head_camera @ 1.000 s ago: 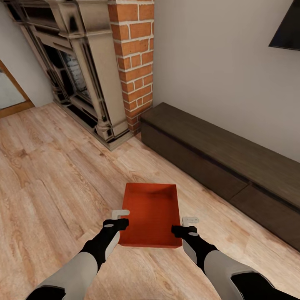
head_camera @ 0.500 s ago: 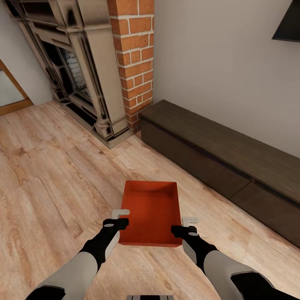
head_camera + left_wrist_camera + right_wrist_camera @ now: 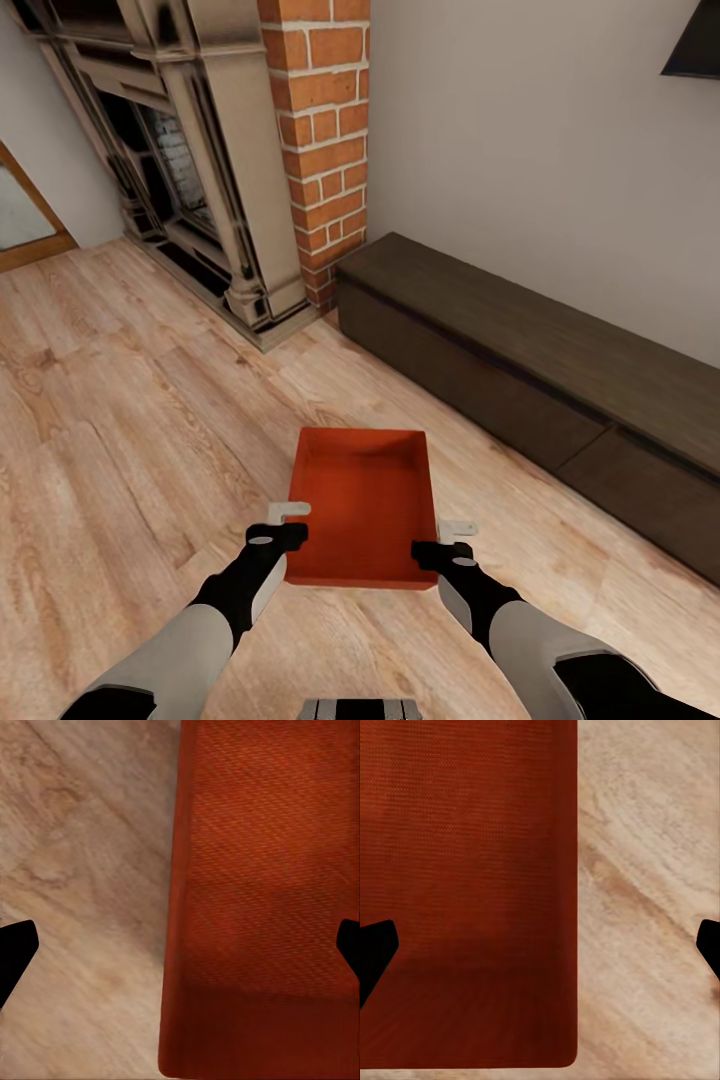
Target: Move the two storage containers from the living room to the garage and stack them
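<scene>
1. An open orange-red rectangular storage container (image 3: 362,505) hangs between the two grippers, above the light wood plank floor (image 3: 120,420).
2. Left gripper (image 3: 291,520) – fingers spread, straddling the container's near-left wall.
3. Right gripper (image 3: 448,536) – fingers spread likewise, across the near-right wall.
4. Beyond the hands stand a long dark low bench (image 3: 520,370) and a red brick chimney (image 3: 320,140).

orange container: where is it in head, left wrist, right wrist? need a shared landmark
Head: storage container low centre, between left gripper and right gripper.
Left wrist: container fills the side by one black fingertip.
Right wrist: container covers most of the frame.
Shared landmark: light wood plank floor bordering its wall.
</scene>
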`<state>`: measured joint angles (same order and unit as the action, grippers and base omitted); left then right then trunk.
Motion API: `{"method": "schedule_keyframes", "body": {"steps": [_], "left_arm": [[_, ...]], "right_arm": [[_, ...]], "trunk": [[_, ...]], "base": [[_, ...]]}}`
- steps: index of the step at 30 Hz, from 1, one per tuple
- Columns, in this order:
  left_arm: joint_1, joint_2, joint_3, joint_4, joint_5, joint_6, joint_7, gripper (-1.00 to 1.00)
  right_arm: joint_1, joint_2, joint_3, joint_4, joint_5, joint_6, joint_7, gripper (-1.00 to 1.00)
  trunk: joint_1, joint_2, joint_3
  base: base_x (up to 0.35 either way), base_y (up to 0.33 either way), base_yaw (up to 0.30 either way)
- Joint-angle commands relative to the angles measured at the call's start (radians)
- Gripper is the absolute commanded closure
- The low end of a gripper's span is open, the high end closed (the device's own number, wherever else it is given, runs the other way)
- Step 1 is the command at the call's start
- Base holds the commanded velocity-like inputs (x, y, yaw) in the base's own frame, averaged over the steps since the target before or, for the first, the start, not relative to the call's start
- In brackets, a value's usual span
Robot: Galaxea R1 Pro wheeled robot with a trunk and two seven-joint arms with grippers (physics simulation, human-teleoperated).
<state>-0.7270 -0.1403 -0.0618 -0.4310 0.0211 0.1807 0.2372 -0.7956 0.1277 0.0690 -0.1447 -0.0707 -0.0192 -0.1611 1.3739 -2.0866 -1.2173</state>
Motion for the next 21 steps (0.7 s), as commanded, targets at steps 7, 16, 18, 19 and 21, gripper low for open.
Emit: {"method": "schedule_keyframes", "body": {"steps": [7,16,18,19,21], "left_arm": [[0.0,0.001,-0.004,-0.007,-0.038,0.005,0.007,-1.0],[0.0,0.002,-0.004,-0.007,-0.039,0.005,0.007,-1.0],[0.0,0.002,-0.004,-0.007,-0.039,0.005,0.007,-1.0],[0.0,0.002,-0.004,-0.006,-0.039,0.005,0.007,-1.0],[0.0,0.002,-0.004,-0.007,-0.039,0.005,0.007,-1.0]], "right_arm": [[-0.001,0.0,0.006,0.001,-0.014,-0.001,-0.005,-1.0],[-0.001,-0.002,0.011,-0.012,-0.005,0.004,-0.005,-1.0],[-0.001,-0.002,0.009,-0.014,-0.005,0.003,-0.005,-1.0],[-0.001,-0.003,0.008,-0.014,-0.005,0.003,-0.005,-1.0],[-0.001,-0.003,0.006,-0.015,-0.005,0.002,-0.006,-1.0]], "trunk": [[0.027,-0.049,-0.023],[0.061,-0.112,-0.051],[0.069,-0.126,-0.057],[0.073,-0.133,-0.06],[0.08,-0.147,-0.066]], "base": [[0.0,0.0,0.0],[0.0,0.0,0.0],[0.0,0.0,0.0],[0.0,0.0,0.0],[0.0,0.0,0.0]]}}
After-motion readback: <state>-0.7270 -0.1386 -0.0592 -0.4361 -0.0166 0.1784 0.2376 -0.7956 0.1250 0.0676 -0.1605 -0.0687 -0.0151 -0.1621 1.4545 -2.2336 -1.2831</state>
